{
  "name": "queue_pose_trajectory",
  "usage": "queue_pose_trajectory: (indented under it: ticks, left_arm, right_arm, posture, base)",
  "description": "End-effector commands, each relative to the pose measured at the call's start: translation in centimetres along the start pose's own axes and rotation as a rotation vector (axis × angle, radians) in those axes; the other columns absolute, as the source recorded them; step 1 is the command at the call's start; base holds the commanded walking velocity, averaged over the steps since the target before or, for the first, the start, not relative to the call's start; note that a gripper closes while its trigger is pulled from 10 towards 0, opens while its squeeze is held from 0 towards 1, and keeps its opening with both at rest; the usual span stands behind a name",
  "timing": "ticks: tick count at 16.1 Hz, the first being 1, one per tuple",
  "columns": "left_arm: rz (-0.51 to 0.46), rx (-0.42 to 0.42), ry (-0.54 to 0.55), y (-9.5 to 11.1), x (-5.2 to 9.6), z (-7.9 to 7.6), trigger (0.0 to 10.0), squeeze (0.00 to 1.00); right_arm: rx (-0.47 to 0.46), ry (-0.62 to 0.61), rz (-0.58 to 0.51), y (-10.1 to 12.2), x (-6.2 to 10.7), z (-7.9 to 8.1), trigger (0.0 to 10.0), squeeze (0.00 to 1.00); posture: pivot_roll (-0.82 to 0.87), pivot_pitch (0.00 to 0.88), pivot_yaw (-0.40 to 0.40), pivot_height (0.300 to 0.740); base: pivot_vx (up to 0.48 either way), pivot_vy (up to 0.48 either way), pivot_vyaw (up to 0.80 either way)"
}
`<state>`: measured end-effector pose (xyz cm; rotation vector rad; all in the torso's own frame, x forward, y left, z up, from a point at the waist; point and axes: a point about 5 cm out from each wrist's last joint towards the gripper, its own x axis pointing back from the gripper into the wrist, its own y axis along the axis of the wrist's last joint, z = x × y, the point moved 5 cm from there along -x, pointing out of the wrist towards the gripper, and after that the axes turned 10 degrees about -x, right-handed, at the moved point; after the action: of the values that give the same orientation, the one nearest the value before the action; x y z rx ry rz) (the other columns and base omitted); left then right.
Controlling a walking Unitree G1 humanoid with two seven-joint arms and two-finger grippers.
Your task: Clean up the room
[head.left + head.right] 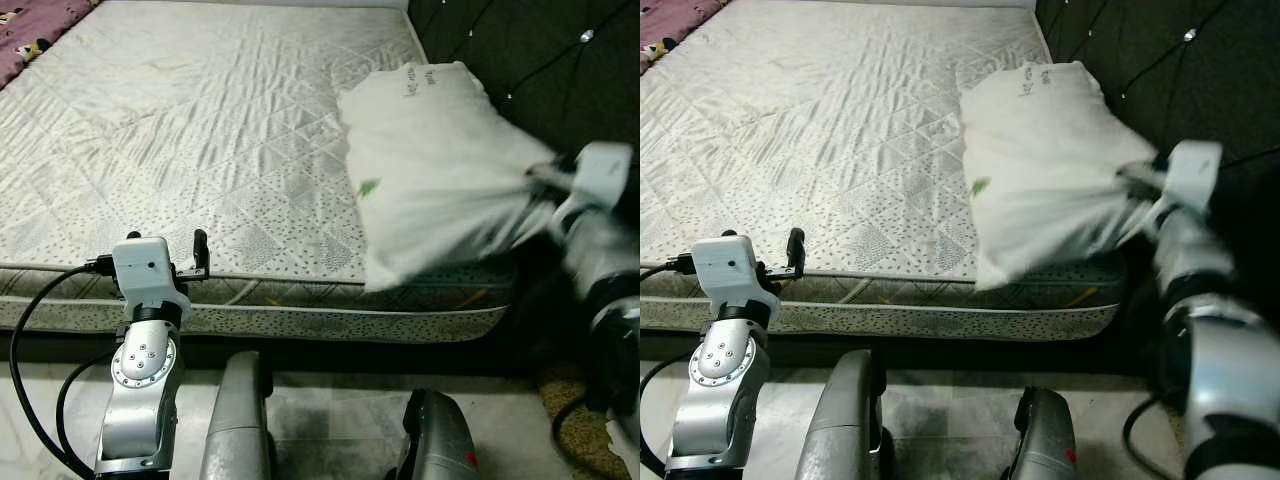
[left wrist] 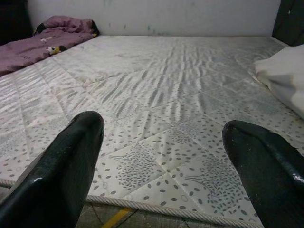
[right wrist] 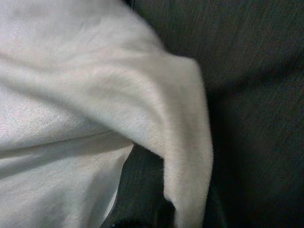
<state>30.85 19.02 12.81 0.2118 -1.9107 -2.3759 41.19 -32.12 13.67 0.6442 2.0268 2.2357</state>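
- The right end effector [image 1: 540, 180] is clamped on a bunched corner of a white pillow [image 1: 430, 170], lifting that end so the rest fans out and sags over the right side of the mattress [image 1: 180, 140].
- The pillow sits at the mattress's right edge, close to the dark tufted headboard [image 1: 530, 60]; its lower edge hangs past the front border of the bed. Holding it by one corner looks like a way to drag or swing it toward its place at the head of the bed, though that is a guess.
- The left end effector [image 2: 161, 156] hovers at the front edge of the mattress with its two fingers [image 2: 61, 166] spread wide and nothing between them, probably waiting in reserve.
- A purple blanket [image 2: 42, 40] lies crumpled at the far left corner, likely still to be tidied.
- The right fingers are buried in fabric, so the exact hold is hidden; the pillow and right arm are blurred.
- Small dark writing on the pillow's top is unreadable, and a small green mark on it cannot be identified.
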Motion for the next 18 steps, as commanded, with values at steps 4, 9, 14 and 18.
queue_pose_trajectory:
  ticks: [4, 9, 14, 18]
  left_arm:
    - [-0.007, -0.015, -0.009, 0.3, -0.4, 0.3, 10.0, 0.0]
    - [0.008, -0.002, -0.014, -0.2, 0.0, -0.3, 10.0, 0.0]
    - [-0.001, 0.006, -0.022, 0.0, -0.6, -0.6, 10.0, 0.0]
    - [0.006, 0.014, -0.021, -0.3, -0.3, -0.7, 10.0, 0.0]
  right_arm:
    - [0.021, 0.048, -0.012, -1.4, 0.1, 2.0, 10.0, 1.0]
    - [0.113, 0.078, 0.089, -5.7, 0.7, 2.9, 10.0, 1.0]
    - [0.082, 0.085, 0.145, -10.7, 2.4, 3.9, 10.0, 1.0]
    - [0.033, 0.182, -0.007, -10.6, 7.9, 8.5, 10.0, 1.0]
  posture:
    - [0.16, 0.019, -0.018, 0.571]
    - [0.15, 0.0, -0.023, 0.571]
    - [0.13, 0.0, -0.025, 0.571]
    - [0.11, 0.013, -0.034, 0.571]
  base:
    - [0.0, 0.0, 0.0]
    - [0.0, 0.0, 0.0]
    - [0.0, 0.0, 0.0]
    - [0.0, 0.0, 0.0]
